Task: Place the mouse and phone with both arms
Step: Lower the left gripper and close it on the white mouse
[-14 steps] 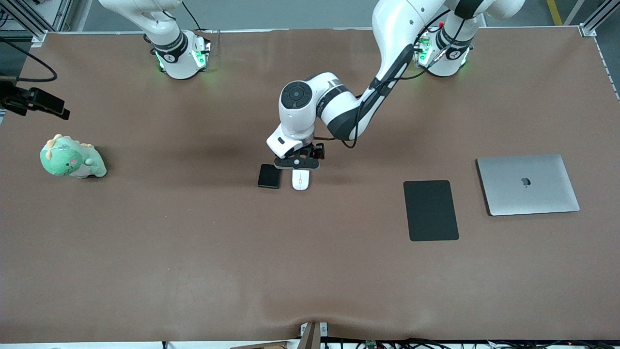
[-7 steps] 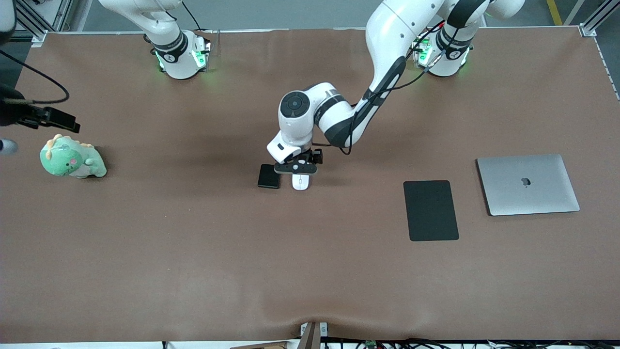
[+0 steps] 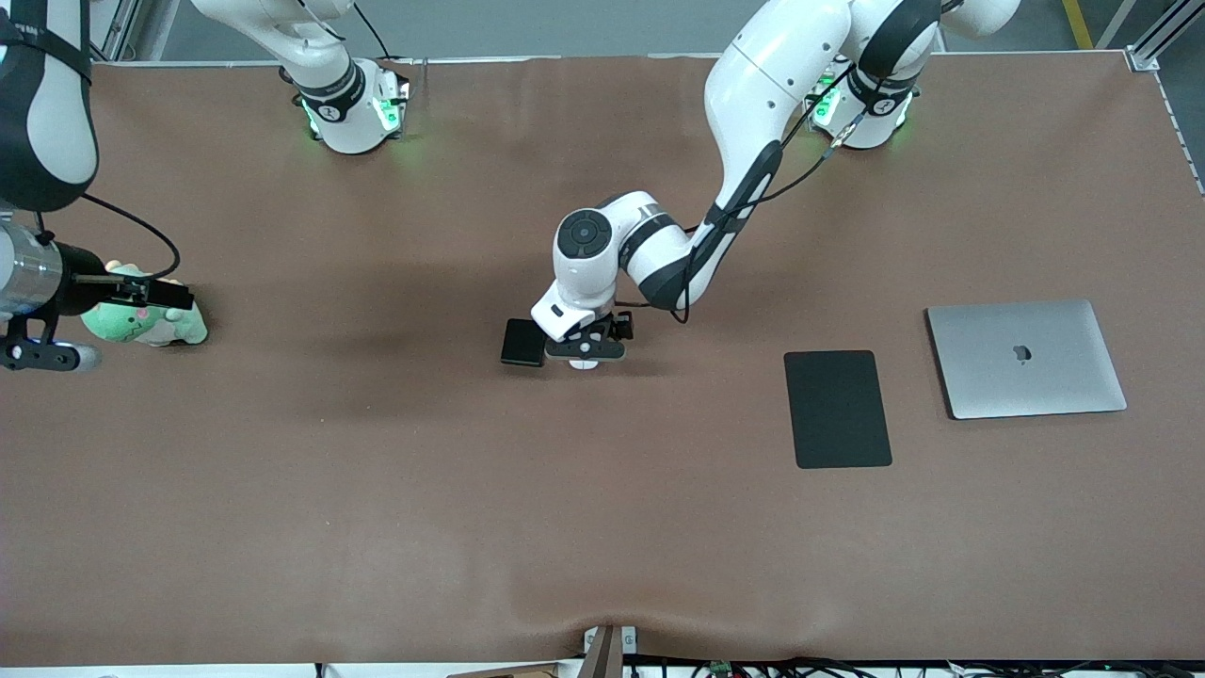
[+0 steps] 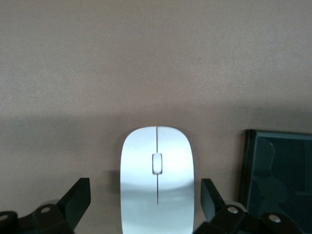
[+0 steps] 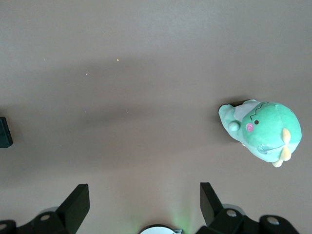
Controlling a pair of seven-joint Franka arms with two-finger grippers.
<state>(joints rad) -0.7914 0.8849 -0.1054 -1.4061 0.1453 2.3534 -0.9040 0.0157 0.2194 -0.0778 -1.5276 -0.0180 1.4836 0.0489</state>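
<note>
Glossy white and oval, the mouse (image 4: 157, 178) lies mid-counter between the spread fingers (image 4: 75, 201) of the left gripper (image 3: 585, 352), untouched, with the black rounded-corner phone (image 3: 523, 342) just beside it toward the right arm's end. The right gripper (image 5: 144, 207), fingers apart, hovers over brown matte counter (image 3: 377, 490) near a green plush dinosaur (image 5: 263, 130).

Colours we see on the brown table (image 3: 377, 490)

We note a glossy white mouse (image 4: 157, 180) with a thin dark centre line, a black phone (image 3: 521, 341), a matte black pad (image 3: 837, 409), a silver laptop (image 3: 1026, 359), and a mint-green plush dinosaur (image 5: 265, 130) with pink cheek and cream horns.
</note>
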